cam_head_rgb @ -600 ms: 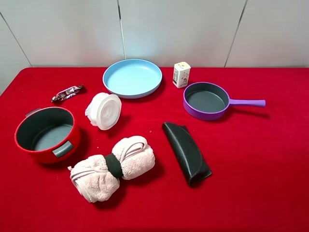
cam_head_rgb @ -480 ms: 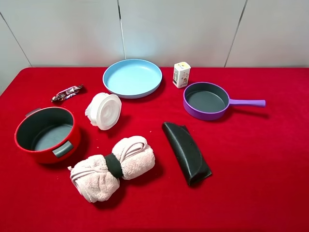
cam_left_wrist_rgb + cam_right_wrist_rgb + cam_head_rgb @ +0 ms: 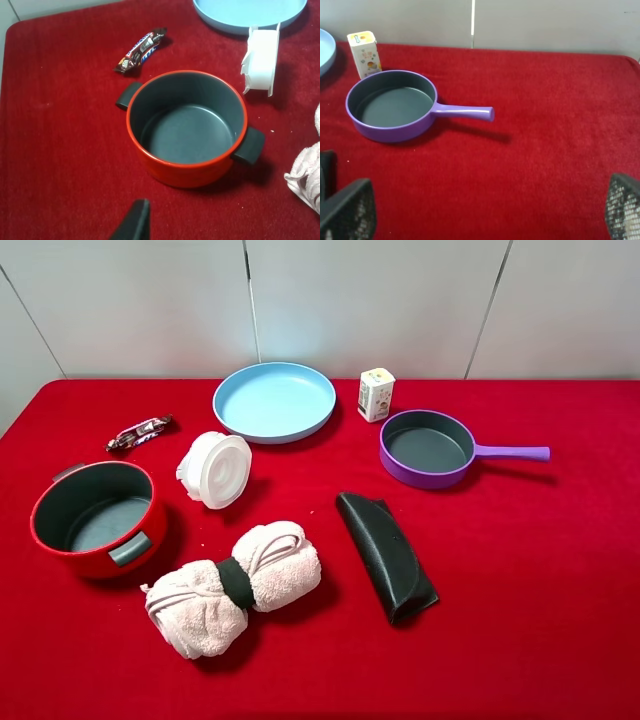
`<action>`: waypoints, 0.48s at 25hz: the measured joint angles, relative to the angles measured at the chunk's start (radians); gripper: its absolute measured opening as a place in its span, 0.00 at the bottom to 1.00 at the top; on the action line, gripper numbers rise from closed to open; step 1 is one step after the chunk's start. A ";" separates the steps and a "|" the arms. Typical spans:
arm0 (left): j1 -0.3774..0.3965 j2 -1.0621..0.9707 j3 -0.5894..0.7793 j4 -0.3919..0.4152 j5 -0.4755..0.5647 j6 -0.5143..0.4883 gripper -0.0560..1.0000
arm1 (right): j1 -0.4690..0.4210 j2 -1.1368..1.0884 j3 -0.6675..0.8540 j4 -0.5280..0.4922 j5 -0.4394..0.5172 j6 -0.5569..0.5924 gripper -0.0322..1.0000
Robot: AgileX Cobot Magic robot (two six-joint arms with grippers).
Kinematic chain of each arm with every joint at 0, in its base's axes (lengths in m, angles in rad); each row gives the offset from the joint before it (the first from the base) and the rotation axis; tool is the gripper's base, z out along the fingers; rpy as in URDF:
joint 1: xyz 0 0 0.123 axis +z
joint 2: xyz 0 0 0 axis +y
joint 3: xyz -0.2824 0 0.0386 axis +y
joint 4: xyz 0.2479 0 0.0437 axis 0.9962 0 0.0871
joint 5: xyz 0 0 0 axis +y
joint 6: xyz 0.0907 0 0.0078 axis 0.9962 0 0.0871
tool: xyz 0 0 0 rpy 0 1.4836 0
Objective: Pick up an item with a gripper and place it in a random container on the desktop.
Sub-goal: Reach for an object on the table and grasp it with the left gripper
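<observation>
The white tub (image 3: 215, 469) lies tipped on edge just beside the blue plate (image 3: 274, 400), lid facing away from it. The purple pan (image 3: 426, 448) points its long handle away from the plate. The left tool (image 3: 134, 222) and right tool (image 3: 485, 212) stand open.

Red worktop (image 3: 560, 570): white lidded tub (image 3: 215, 469), tipped on its side, lies between red pot (image 3: 85, 558) and light blue plate (image 3: 274, 401). Purple frying pan (image 3: 420, 478) sits near small white carton (image 3: 376, 394). Rolled pink towel (image 3: 235, 587), black pouch (image 3: 386, 554) and wrapped snack bar (image 3: 139, 432) lie apart.
</observation>
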 joint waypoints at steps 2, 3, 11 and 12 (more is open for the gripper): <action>0.000 0.000 0.000 0.000 0.000 0.000 0.99 | 0.000 0.000 0.000 0.000 0.000 0.000 0.70; 0.000 0.000 0.000 0.000 0.000 0.000 0.99 | 0.000 0.000 0.000 0.000 0.000 0.000 0.70; 0.000 0.000 0.000 0.000 0.000 0.000 0.99 | 0.000 0.000 0.000 0.000 0.000 0.000 0.70; 0.000 0.000 0.000 0.000 0.000 0.000 0.99 | 0.000 0.000 0.000 0.000 0.000 0.000 0.70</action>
